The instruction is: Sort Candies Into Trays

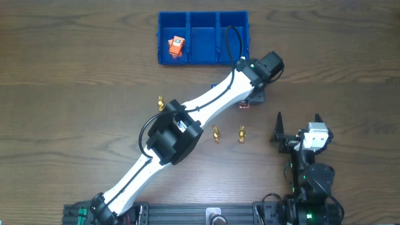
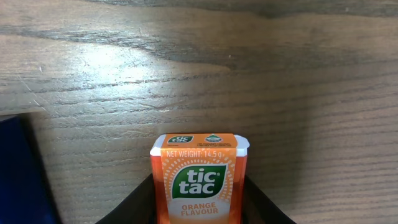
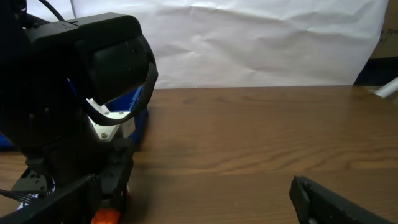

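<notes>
Partly cropped, the orange mint box (image 2: 199,177) is clamped by the left gripper (image 2: 199,202); right gripper (image 1: 299,120) gapes empty over open table (image 1: 356,75).

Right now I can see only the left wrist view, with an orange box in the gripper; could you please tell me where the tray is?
Observer: In the top view, the left gripper with your orange box is near the right end of a blue tray with three compartments.
Operator: Thank you. Is anything in the tray?
Observer: A second orange box lies in its left compartment.
Operator: And what is out on the table?
Observer: Three gold-wrapped candies lie on the wood, all apart from the tray.
</notes>
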You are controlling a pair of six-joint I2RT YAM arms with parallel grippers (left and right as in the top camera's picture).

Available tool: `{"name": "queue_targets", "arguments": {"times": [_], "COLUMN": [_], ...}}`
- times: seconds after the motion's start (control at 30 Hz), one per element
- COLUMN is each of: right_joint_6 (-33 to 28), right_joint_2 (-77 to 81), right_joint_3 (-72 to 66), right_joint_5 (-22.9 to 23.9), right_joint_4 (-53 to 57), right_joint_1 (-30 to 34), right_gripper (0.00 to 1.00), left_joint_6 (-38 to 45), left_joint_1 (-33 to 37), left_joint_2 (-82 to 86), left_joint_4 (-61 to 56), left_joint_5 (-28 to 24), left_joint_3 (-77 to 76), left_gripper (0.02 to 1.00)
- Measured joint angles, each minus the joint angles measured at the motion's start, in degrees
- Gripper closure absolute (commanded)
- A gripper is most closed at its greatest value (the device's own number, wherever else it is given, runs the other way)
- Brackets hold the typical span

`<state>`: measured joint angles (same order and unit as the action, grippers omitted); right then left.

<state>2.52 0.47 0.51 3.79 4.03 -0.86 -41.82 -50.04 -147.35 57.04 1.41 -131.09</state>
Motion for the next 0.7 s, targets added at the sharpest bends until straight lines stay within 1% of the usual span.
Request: {"name": "queue_targets", "arguments": {"times": [0.13,0.2,0.33,0.4,0.53,0.6,0.7], "right_joint_6": [0.0,0.0,0.0,0.0,0.0,0.0,0.0], "right_joint_2": [0.0,0.0,0.0,0.0,0.0,0.0,0.0], "right_joint_3": [0.0,0.0,0.0,0.0,0.0,0.0,0.0], "right_joint_5": [0.0,0.0,0.0,0.0,0.0,0.0,0.0], "right_joint_4": [0.0,0.0,0.0,0.0,0.0,0.0,0.0], "right_joint_1": [0.0,0.0,0.0,0.0,0.0,0.0,0.0], "right_gripper": [0.003,0.003,0.003,0.003,0.003,0.003,0.003], "left_joint_6": [0.5,2.3,7.1,10.0,14.6,16.5,19.5], "left_joint_1": [0.5,2.1,8.4,13.9,23.3,25.9,28.1], "left_joint_2": [1.0,4.3,16.1,22.4,25.9,24.1,20.7], "left_joint_4": [0.0,0.0,-0.2,-0.4,-0.4,-0.3,-0.3], "left_joint_5": [1.4,3.5,7.1,8.2,8.6,7.8,6.0], "left_joint_3": [0.2,0.5,0.4,-0.2,-1.4,-1.4,-1.3], "left_gripper": [0.678,0.673,0.678,0.678,0.676,0.676,0.673]}}
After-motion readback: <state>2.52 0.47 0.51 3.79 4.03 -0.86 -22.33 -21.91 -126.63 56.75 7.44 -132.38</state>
